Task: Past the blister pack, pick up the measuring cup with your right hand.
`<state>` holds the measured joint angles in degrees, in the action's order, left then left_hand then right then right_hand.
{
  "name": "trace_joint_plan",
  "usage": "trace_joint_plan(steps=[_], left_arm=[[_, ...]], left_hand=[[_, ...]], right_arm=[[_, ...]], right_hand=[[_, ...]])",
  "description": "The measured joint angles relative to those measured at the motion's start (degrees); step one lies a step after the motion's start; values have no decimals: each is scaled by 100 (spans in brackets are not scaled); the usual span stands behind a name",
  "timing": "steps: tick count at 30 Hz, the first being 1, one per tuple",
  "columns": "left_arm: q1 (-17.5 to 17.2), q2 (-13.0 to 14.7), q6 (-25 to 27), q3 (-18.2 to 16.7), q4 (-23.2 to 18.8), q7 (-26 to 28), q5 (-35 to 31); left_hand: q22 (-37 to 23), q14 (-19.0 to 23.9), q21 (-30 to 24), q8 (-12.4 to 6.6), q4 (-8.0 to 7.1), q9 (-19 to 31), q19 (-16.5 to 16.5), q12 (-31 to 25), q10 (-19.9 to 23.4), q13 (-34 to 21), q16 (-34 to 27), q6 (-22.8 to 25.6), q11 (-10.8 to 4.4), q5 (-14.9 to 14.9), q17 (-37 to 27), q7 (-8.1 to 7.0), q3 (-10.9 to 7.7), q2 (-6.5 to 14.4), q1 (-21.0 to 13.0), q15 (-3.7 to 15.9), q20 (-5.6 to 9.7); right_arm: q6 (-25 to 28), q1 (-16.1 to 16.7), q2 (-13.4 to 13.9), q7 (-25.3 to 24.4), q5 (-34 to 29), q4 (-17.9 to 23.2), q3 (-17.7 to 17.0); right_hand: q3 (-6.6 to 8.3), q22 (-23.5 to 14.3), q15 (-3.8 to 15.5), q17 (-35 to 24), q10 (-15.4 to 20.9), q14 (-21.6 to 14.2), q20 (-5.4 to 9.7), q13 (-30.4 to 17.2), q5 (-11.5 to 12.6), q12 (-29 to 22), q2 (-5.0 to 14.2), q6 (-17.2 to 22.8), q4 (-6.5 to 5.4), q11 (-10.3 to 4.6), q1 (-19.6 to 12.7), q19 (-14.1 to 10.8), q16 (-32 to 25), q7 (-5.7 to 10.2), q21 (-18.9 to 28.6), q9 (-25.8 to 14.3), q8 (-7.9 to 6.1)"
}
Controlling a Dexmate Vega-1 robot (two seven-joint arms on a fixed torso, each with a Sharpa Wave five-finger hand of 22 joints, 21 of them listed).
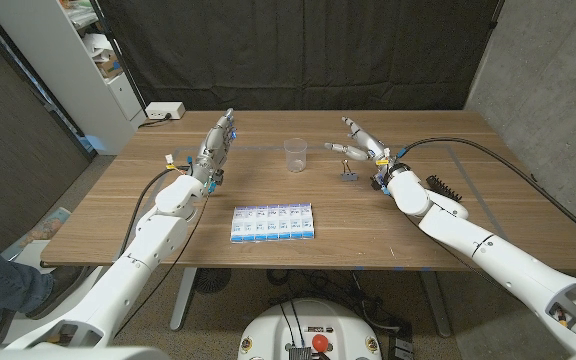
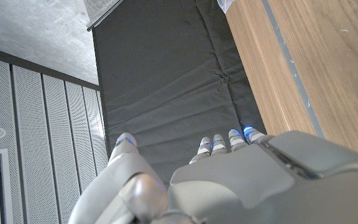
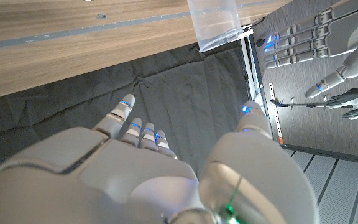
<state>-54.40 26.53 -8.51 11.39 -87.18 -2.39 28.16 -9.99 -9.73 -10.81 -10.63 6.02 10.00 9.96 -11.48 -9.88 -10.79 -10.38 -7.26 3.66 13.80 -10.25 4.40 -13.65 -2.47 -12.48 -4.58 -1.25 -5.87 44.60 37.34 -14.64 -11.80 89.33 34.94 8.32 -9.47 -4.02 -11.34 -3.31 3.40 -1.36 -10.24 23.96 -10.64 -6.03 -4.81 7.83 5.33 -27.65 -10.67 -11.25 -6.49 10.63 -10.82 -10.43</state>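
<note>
One measuring cup (image 1: 296, 154) stood upright, just left of the right hand (image 1: 360, 142), whose spread fingers gripped nothing; nearer than left hand (image 1: 218, 140).

One clear cup (image 1: 296, 154) stands on the one table (image 1: 148, 215); one blister pack (image 1: 273, 222) lies nearer the robot; one small binder clip (image 1: 348, 176) sits by the right hand (image 1: 360, 143). Two robot hands are up over the table, the right one and the left hand (image 1: 218, 140); one white power strip (image 1: 164, 111) lies at the far left corner. The pack shows two rows of pockets, too small to count surely.
</note>
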Motion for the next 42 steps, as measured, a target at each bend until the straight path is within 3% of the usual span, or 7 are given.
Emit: trace_joint_plan(steps=[14, 42], left_arm=[[-103, 44, 11, 2, -138, 90, -17], [-217, 109, 12, -21, -253, 124, 2]], left_hand=[[0, 0, 0, 0, 0, 0, -30, 0, 0, 0, 0, 0, 0, 0, 0, 0, 0, 0, 0, 0, -30], [0, 0, 0, 0, -25, 0, -9, 0, 0, 0, 0, 31, 0, 0, 0, 31, 24, 0, 0, 0, -50]], right_arm=[[95, -37, 21, 92, -107, 16, 111], [264, -96, -121, 107, -256, 18, 285]], right_hand=[[-1, 0, -132, 1, -24, 49, -60, 0, 62, 0, -61, 9, 1, 69, -61, 60, 0, -8, 0, 1, -44], [-16, 0, -151, 1, -5, 28, -79, 0, 108, 0, -76, 9, 15, 96, -76, 80, 0, -8, 0, 2, -44]])
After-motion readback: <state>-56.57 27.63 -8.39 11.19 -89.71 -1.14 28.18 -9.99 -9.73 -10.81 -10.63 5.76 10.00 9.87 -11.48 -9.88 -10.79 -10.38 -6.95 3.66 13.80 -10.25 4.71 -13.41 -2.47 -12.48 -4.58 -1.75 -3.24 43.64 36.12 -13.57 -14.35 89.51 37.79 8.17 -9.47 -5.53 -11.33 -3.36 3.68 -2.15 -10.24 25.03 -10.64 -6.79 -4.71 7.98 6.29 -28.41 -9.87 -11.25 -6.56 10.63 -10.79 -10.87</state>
